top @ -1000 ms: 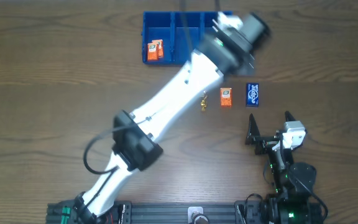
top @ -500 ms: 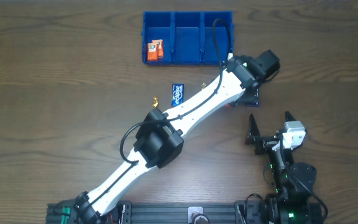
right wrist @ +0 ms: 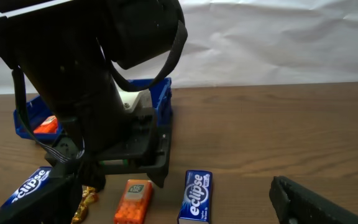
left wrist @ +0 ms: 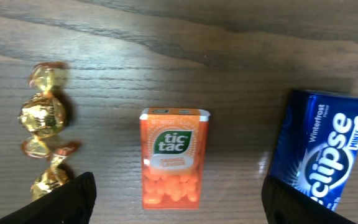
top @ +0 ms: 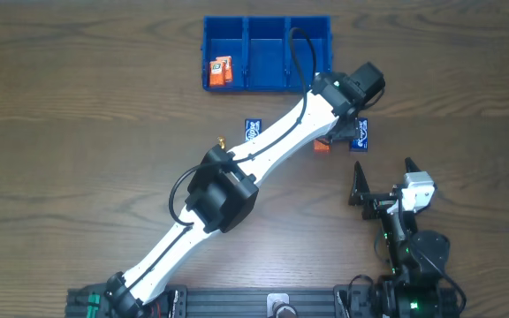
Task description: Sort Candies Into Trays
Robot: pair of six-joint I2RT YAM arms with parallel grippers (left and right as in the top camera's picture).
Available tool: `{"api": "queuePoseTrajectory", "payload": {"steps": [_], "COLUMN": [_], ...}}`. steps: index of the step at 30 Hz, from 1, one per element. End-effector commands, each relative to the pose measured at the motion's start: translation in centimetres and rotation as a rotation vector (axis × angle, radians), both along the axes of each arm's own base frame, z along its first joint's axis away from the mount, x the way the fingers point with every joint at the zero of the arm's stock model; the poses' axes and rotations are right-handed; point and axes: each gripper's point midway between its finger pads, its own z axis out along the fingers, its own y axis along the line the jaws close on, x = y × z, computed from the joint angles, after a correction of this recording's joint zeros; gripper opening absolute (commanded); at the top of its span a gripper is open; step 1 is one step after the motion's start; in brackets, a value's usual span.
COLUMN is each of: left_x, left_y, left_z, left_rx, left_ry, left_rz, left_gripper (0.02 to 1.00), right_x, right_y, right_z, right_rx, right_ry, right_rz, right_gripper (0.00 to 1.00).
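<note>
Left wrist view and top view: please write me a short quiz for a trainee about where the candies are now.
1. True or false: the left gripper is shut on the orange box.
2. In the top view, which compartment of the blue tray holds orange boxes? A) left B) middle C) right
3. In the left wrist view, what lies across the orange box from the blue box?
Key: 1 false, its fingers stand open on either side of the box; 2 A; 3 gold-wrapped candies.
</note>
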Motion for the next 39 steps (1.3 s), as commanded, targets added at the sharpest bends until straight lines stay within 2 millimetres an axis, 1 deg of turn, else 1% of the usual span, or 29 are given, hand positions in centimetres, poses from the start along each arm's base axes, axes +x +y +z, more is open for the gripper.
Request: {"api": "queuePoseTrajectory", "payload": {"steps": [1, 5, 11, 22, 25, 29, 31, 35, 39], "left_x": [-0.4, -0.3, -0.2, -0.3, -0.3, -0.4, -0.3, -0.2, -0.3], "left_y": [0.2, 0.4, 0.6, 1.0, 1.3, 1.3, 1.2, 1.1, 1.1], "left_z": [-2.1, -2.1, -2.2, -4.4, -5.1, -5.3, -5.3, -5.3, -5.3], "left_rx": [0.029, 0.035, 0.048, 0.062, 0.069, 0.07, 0.066, 0.065, 0.065], "left_ry": [0.036, 0.032, 0.024, 0.069, 0.084, 0.086, 0.083, 0.082, 0.081], "left_rz": [-0.023, -0.021, -0.025, -0.019, -0.014, -0.014, -0.014, -0.014, -0.016], "left_gripper": [0.842, 0.814, 0.798, 0.783, 0.766, 0.75, 0.7, 0.546, 0.452], "right_x": [0.0, 0.0, 0.0, 0.0, 0.0, 0.0, 0.0, 0.0, 0.0], "right_y": [-0.3, -0.3, -0.3, -0.3, -0.3, -0.3, -0.3, -0.3, -0.3], "right_z": [-0.1, -0.1, -0.1, -0.1, -0.1, -0.1, -0.1, -0.1, -0.1], "right_rx": [-0.013, -0.014, -0.014, -0.014, -0.014, -0.014, -0.014, -0.014, -0.014], "right_ry": [0.001, 0.001, 0.001, 0.001, 0.001, 0.001, 0.001, 0.001, 0.001], "right_rz": [-0.011, -0.011, -0.011, -0.011, -0.011, -0.011, -0.011, -0.011, -0.011], "right_gripper": [0.998, 0.998, 0.998, 0.998, 0.998, 0.998, 0.998, 0.998, 0.998]}}
